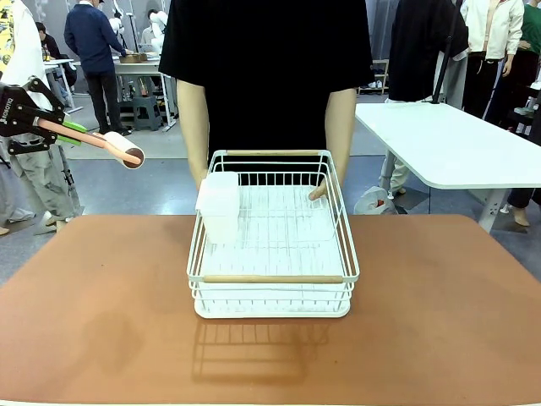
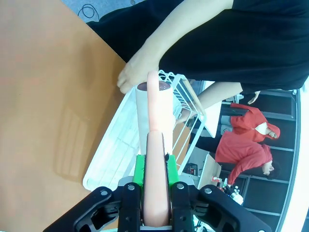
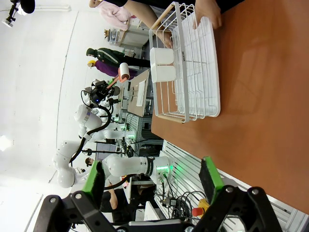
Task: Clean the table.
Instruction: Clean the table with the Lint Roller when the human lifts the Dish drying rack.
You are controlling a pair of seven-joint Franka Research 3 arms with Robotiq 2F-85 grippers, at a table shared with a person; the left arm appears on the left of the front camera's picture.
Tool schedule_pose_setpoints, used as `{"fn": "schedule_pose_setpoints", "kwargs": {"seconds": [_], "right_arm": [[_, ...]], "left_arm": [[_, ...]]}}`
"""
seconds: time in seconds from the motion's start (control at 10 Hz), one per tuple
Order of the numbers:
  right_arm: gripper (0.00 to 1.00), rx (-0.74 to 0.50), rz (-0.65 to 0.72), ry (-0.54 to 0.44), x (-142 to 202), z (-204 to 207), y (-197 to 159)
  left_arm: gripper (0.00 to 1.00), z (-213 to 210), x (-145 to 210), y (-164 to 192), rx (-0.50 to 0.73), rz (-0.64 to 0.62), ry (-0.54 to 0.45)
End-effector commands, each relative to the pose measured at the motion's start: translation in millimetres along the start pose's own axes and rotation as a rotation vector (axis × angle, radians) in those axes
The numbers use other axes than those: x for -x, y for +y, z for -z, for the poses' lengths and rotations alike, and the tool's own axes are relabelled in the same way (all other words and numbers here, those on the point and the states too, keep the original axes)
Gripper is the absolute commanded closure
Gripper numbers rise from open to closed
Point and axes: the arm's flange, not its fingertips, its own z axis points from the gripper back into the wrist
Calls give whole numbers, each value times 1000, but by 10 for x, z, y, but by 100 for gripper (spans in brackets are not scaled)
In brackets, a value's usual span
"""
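The reddish-brown bench [image 1: 439,321] spans the foreground. A white wire rack [image 1: 272,277] is held up over its middle, toward the far edge, with a white box [image 1: 220,207] at the rack's left far corner. A person behind the bench holds the rack. The left jaws are clamped on the pink handle of a lint roller [image 1: 122,150], held up in the air at the left. The right jaws stand wide apart, empty, above the bench.

1 table [image 1: 101,321], lower frame. 1 wire rack [image 1: 272,277] ctr, w/ 1 white box [image 1: 220,207]. 1 lint roller [image 1: 122,150], upper left. 1 white side table [image 1: 448,144], upper right. 2 grippers: left gripper [image 2: 154,166], right gripper [image 3: 152,175].
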Motion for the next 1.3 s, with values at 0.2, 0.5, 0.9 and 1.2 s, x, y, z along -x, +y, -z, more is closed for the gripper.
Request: {"fn": "schedule_pose_setpoints", "kwargs": {"seconds": [0.2,0.5,0.9,1.2], "right_arm": [[0,-13,-9,-1,1,-18,40],[0,-13,-9,-1,1,-18,40],[0,-13,-9,-1,1,-18,40],[0,-13,-9,-1,1,-18,40]], "left_arm": [[100,-7,-4,-2,1,-1,-3],[100,-7,-4,-2,1,-1,-3],[79,-34,-155,-43,-14,79,38],[79,-134,-576,-131,-128,274,184]]}}
